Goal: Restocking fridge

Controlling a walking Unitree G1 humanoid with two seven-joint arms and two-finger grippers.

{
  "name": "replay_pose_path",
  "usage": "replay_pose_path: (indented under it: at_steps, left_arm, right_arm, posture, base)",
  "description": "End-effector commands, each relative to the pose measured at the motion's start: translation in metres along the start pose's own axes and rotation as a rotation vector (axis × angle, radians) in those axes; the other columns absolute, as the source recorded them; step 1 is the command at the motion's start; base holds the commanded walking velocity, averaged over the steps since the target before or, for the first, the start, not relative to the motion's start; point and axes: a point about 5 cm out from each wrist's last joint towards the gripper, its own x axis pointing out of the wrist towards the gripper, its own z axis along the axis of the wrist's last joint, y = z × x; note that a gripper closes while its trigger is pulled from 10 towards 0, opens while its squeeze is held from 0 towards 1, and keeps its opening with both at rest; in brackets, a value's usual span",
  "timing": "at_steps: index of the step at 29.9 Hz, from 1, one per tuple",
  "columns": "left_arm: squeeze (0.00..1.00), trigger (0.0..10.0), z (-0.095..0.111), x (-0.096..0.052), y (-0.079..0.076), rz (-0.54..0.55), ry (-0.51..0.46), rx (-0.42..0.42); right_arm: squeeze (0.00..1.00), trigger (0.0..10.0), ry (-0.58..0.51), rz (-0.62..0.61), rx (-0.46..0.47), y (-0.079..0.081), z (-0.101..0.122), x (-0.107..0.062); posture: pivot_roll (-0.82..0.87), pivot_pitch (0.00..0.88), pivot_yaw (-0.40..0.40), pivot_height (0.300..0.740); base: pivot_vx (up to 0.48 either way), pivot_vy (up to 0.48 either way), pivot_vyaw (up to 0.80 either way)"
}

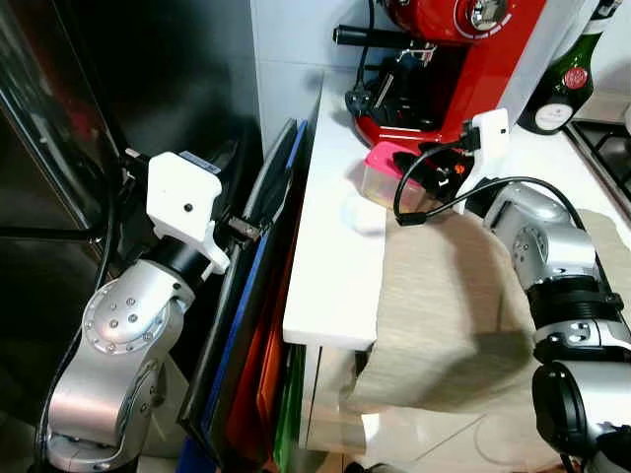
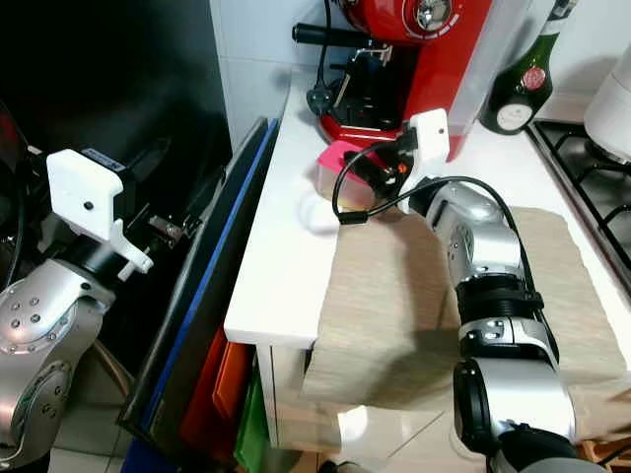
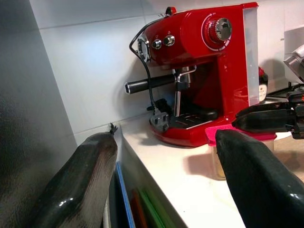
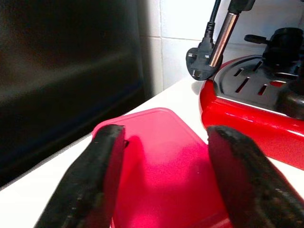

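Pink-lidded container [image 4: 161, 161] lies under the right gripper's [image 4: 164, 178] 2 spread fingers [image 4: 97, 175].

Right gripper [image 4: 164, 185] reaches forward at arm's length, fingers [image 4: 90, 183] spread wide; left gripper [image 3: 166, 185] is raised, fingers [image 3: 83, 185] parted too.

wall [image 1: 286, 49]: white tile; counter [image 1: 330, 266]: white; cloth [image 1: 444, 305]: beige, overhanging edge; hob [image 1: 601, 148]: far right
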Motion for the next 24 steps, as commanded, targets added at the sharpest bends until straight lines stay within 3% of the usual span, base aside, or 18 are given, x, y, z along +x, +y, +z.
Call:
replay_pose_path:
  at_steps: [1,7,9,16,18,21,22,23,24]
  left_arm:
    - [0.0,10.0,-0.001,-0.002,0.004,0.026,0.01,0.008]
    - [0.0,10.0,-0.001,-0.002,0.004,0.026,0.01,0.007]
    - [0.0,10.0,-0.001,-0.002,0.004,0.026,0.009,0.008]
    - [0.0,10.0,0.0,0.0,0.004,0.024,0.004,0.011]
    - [0.0,10.0,-0.001,0.0,0.004,0.023,0.004,0.011]
    - [0.0,10.0,-0.001,0.001,0.004,0.02,0.001,0.013]
    - [0.0,10.0,-0.001,0.001,0.004,0.02,0.0,0.013]
    - [0.0,10.0,-0.001,0.001,0.004,0.02,0.0,0.013]
    - [0.0,10.0,0.0,0.001,0.004,0.02,-0.002,0.013]
  right_arm:
    - [0.0,0.0,0.086,0.012,0.063,0.005,-0.025,-0.002]
    - [0.0,0.0,-0.003,-0.053,0.058,-0.001,-0.011,-0.002]
    - [0.0,0.0,-0.113,-0.092,0.024,-0.003,0.01,-0.003]
    - [0.0,0.0,-0.209,-0.188,-0.076,-0.001,0.03,-0.006]
    - [0.0,10.0,-0.218,-0.195,-0.069,0.0,0.031,-0.008]
    - [0.0,10.0,-0.234,-0.176,-0.033,0.002,0.029,-0.015]
    - [0.13,10.0,-0.237,-0.163,-0.025,0.003,0.028,-0.017]
    - [1.0,10.0,-0.233,-0.129,-0.02,0.005,0.027,-0.019]
    - [1.0,10.0,-0.22,-0.1,-0.023,0.006,0.025,-0.022]
  posture:
    - [0.15,0.03,-0.039,0.74]
    - [0.15,0.031,-0.038,0.74]
    - [0.15,0.028,-0.038,0.74]
    - [0.15,0.021,-0.039,0.74]
    - [0.15,0.015,-0.039,0.74]
    - [0.15,0.008,-0.04,0.74]
    - [0.15,0.008,-0.04,0.74]
    - [0.14,0.0,-0.04,0.74]
    - [0.14,0.0,-0.04,0.74]
  base:
    - [0.0,0.0,0.0]
    - [0.0,0.0,0.0]
    - [0.0,0.0,0.0]
    - [0.0,0.0,0.0]
    - [0.0,0.0,0.0]
    - [0.0,0.0,0.0]
    - [0.0,0.0,0.0]
    - [0.0,0.0,0.0]
    - [0.0,0.0,0.0]
